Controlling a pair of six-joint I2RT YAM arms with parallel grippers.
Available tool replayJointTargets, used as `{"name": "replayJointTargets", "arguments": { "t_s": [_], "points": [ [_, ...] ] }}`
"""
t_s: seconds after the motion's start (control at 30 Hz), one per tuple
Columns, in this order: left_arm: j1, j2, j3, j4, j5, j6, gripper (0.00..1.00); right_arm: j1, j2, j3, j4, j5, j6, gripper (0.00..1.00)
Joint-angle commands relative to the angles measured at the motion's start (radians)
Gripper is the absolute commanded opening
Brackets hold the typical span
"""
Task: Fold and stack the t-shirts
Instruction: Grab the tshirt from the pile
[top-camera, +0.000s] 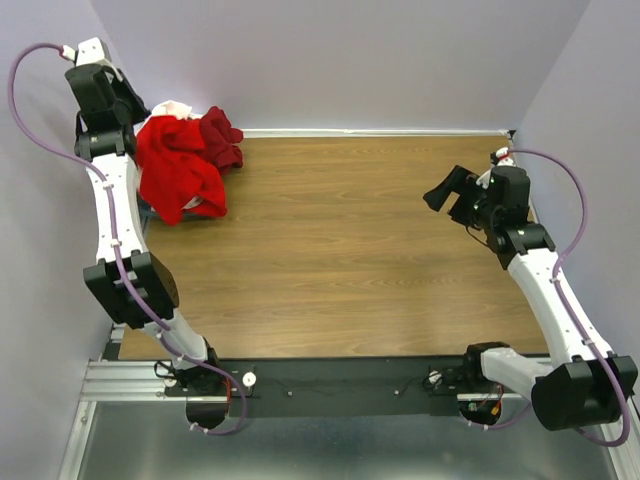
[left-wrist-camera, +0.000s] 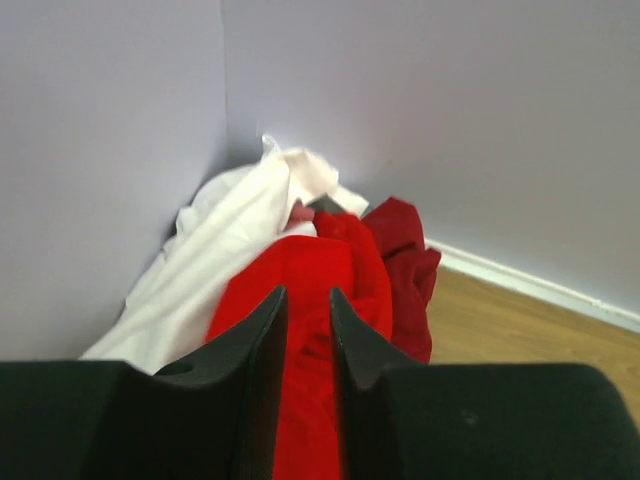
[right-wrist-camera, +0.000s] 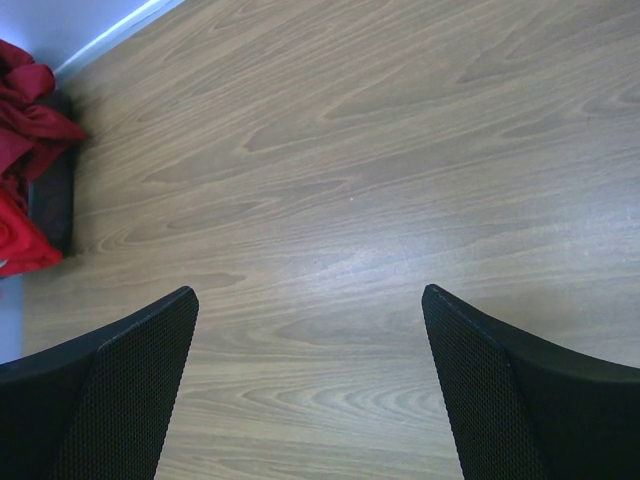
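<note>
The left gripper (left-wrist-camera: 305, 295) hangs over the heap in the table's (top-camera: 350, 250) far left corner. Its jaws stand slightly apart with red cloth showing in the gap, though whether they nip it cannot be told. All three t-shirts lie crumpled there against the walls: the bright red shirt (top-camera: 175, 165) on top and in front, the white shirt (left-wrist-camera: 230, 250) behind it in the corner, and the maroon shirt (top-camera: 222, 135) to the right. The right gripper (right-wrist-camera: 310, 380) is spread wide above bare wood, well apart from the heap. The step looks like drawing the red shirt out. It would go best with a firm pinch on one layer near a hem or shoulder, lifting before dragging so the other two stay put, and with the right gripper ready for the opposite edge.
</note>
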Motion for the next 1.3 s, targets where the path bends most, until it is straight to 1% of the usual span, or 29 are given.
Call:
{"name": "replayJointTargets", "arguments": {
  "t_s": [0.0, 0.1, 0.13, 0.17, 0.2, 0.3, 0.33, 0.43, 0.5, 0.53, 0.63, 1.0, 1.07, 1.1, 1.17, 1.27],
  "points": [
    [0.01, -0.058, -0.082, 0.062, 0.021, 0.018, 0.3, -0.004, -0.043, -0.03, -0.001, -0.025, 0.016, 1.0],
    [0.01, -0.077, -0.127, 0.077, 0.021, 0.021, 0.29, -0.002, -0.059, -0.039, -0.003, -0.022, 0.016, 1.0],
    [0.01, -0.075, -0.132, 0.076, 0.016, 0.023, 0.3, -0.002, -0.06, -0.042, -0.002, -0.024, 0.016, 1.0],
    [0.01, -0.074, -0.153, 0.076, 0.013, 0.028, 0.34, -0.004, -0.062, -0.045, -0.005, -0.025, 0.018, 1.0],
    [0.01, -0.074, -0.165, 0.07, -0.006, 0.028, 0.44, -0.002, -0.063, -0.05, -0.002, -0.031, 0.021, 1.0],
    [0.01, -0.075, -0.246, 0.065, -0.04, 0.023, 0.54, -0.002, -0.074, -0.057, 0.0, -0.032, 0.036, 1.0],
    [0.01, -0.077, -0.295, 0.071, -0.046, 0.02, 0.55, -0.004, -0.082, -0.062, 0.0, -0.033, 0.037, 1.0],
    [0.006, -0.066, -0.36, 0.091, -0.079, 0.023, 0.58, -0.002, -0.089, -0.07, -0.001, -0.025, 0.045, 1.0],
    [-0.004, -0.051, -0.365, 0.092, -0.089, 0.034, 0.58, -0.002, -0.089, -0.073, -0.001, -0.021, 0.042, 1.0],
    [-0.006, -0.038, -0.363, 0.089, -0.133, 0.034, 0.58, -0.004, -0.086, -0.073, -0.001, -0.019, 0.038, 1.0],
    [-0.01, -0.012, -0.346, 0.091, -0.163, 0.035, 0.59, -0.004, -0.082, -0.079, -0.001, -0.018, 0.039, 1.0],
    [-0.021, 0.095, -0.276, 0.119, -0.204, 0.038, 0.58, -0.002, -0.062, -0.1, 0.011, -0.004, 0.034, 1.0],
    [-0.021, 0.106, -0.27, 0.117, -0.214, 0.038, 0.54, -0.004, -0.051, -0.097, 0.012, -0.001, 0.03, 1.0],
    [-0.024, 0.106, -0.268, 0.123, -0.217, 0.037, 0.5, -0.002, -0.047, -0.096, 0.012, -0.001, 0.03, 1.0],
    [-0.024, 0.101, -0.279, 0.132, -0.218, 0.038, 0.45, -0.002, -0.036, -0.093, 0.017, 0.002, 0.03, 1.0],
    [-0.024, 0.107, -0.28, 0.14, -0.198, 0.046, 0.28, -0.004, -0.027, -0.088, 0.02, 0.004, 0.03, 1.0]
  ]
}}
